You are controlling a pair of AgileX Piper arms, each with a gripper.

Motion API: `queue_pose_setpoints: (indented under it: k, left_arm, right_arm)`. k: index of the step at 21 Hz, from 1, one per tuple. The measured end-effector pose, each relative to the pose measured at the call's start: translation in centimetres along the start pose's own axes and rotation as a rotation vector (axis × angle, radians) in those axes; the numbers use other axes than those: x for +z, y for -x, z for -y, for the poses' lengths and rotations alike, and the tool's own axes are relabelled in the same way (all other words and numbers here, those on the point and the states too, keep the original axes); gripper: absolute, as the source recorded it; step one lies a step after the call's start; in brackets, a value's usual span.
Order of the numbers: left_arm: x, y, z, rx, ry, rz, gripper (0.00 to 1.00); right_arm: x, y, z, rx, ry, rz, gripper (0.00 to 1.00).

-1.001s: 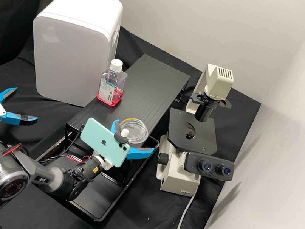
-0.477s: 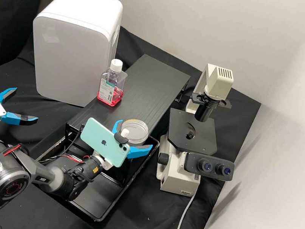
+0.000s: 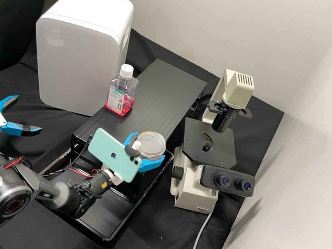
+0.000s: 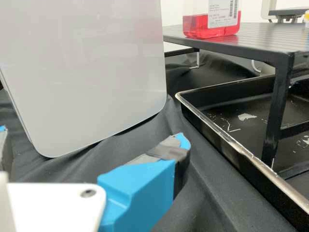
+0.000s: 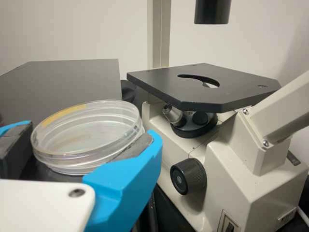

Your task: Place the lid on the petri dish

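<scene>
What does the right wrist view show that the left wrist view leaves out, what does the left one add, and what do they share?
Right wrist view: the clear petri dish, clamped in the right gripper, and the microscope with its black stage beside it.
Left wrist view: the white box, the bottle of red liquid and the black tray on the dark cloth.
Both: the black raised platform, seen from different angles.

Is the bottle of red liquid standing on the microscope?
No, the bottle stands on the black shelf, well apart from the microscope.
</scene>
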Motion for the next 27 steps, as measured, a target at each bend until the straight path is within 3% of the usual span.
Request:
queue_pose_setpoints:
  k: [9, 13, 17, 21, 27]
  left_arm:
    - [-0.2, -0.1, -0.04, 0.001, 0.001, -0.007, 1.00]
    - [-0.2, -0.1, -0.06, 0.002, 0.003, -0.012, 1.00]
    - [-0.2, -0.1, -0.06, 0.002, 0.003, -0.012, 1.00]
    - [-0.4, -0.1, -0.10, 0.003, 0.006, -0.022, 1.00]
    - [-0.5, -0.2, -0.12, 0.004, 0.007, -0.028, 1.00]
  right_arm:
    - [-0.5, 0.2, 0.7, 0.006, -0.008, 0.009, 0.00]
    - [-1.4, 1.2, 1.6, -0.001, -0.003, -0.020, 0.00]
    - [-2.3, 2.2, 2.6, -0.039, 0.006, -0.065, 0.00]
    - [-2.5, 2.8, 3.1, -0.058, 0.006, -0.074, 0.00]
    - [-2.4, 2.8, 3.1, -0.056, 0.009, -0.077, 0.00]
